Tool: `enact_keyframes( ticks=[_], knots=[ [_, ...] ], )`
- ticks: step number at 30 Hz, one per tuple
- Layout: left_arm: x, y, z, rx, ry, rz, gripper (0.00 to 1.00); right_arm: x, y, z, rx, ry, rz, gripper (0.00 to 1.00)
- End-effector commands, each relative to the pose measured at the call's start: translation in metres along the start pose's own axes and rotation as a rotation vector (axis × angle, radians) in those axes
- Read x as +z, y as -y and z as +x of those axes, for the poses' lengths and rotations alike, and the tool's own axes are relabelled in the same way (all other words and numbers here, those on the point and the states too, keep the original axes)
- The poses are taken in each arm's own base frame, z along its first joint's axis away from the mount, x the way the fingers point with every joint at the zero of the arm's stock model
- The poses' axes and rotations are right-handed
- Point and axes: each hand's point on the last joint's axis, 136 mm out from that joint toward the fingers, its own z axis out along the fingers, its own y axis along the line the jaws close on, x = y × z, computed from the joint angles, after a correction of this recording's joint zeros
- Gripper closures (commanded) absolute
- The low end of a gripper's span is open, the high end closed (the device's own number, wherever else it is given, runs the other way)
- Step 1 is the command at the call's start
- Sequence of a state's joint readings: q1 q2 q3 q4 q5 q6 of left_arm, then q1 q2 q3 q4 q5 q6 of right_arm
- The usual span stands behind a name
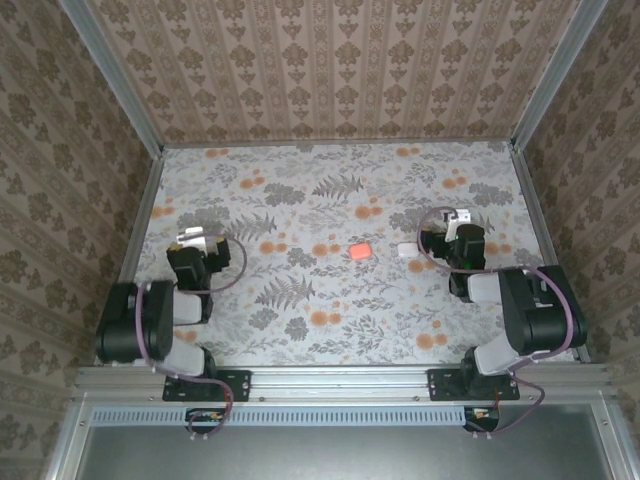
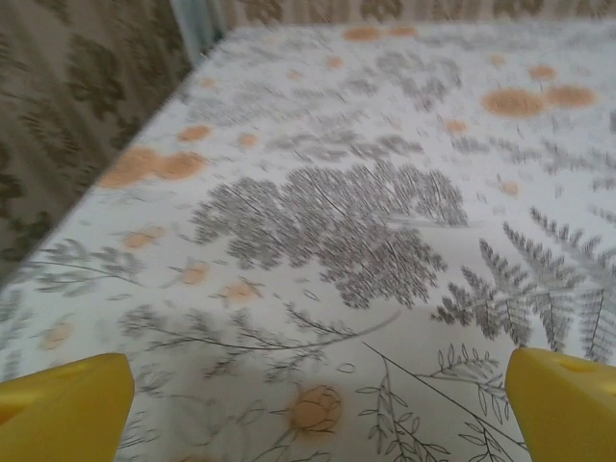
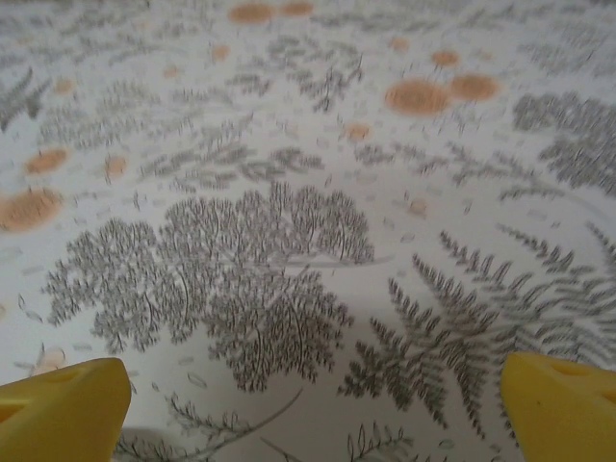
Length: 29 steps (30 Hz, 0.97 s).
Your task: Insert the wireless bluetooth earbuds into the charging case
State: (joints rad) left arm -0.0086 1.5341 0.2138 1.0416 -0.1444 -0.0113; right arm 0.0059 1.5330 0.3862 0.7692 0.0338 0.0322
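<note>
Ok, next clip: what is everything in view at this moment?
red box: one, pinkish-red, rounded square, middle of the table
white box: one, white, just right of the red box, close to the right arm's front end
tablecloth: one, pale with grey ferns and orange flowers, covers the table
walls: three, brown patterned paper, left, back and right
left arm: one, black and grey, near-left edge
right arm: one, black and grey, near-right edge
left gripper: one, yellow-tipped, open, nothing between
right gripper: one, yellow-tipped, open, nothing between
</note>
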Motion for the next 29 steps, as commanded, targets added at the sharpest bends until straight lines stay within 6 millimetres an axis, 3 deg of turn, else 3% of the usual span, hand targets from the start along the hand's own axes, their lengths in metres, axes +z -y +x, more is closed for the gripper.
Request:
enact_keyframes(
  ticks=[1, 3, 4, 29],
  knots=[
    [0.006, 0.017, -0.041, 0.042, 0.108, 0.057, 0.00, 0.001, -0.003, -0.032, 0.010, 0.105, -0.029, 0.00],
    [0.024, 0.002, -0.045, 0.012, 0.053, -0.024, 0.00, 0.001, -0.003, -0.032, 0.010, 0.112, -0.029, 0.00],
    [0.023, 0.006, -0.036, 0.024, -0.001, -0.014, 0.00, 0.001, -0.003, -0.030, 0.010, 0.101, -0.028, 0.00],
    [0.025, 0.011, -0.039, 0.042, 0.018, 0.007, 0.00, 0.001, -0.004, -0.031, 0.009, 0.107, -0.029, 0.00]
  ],
)
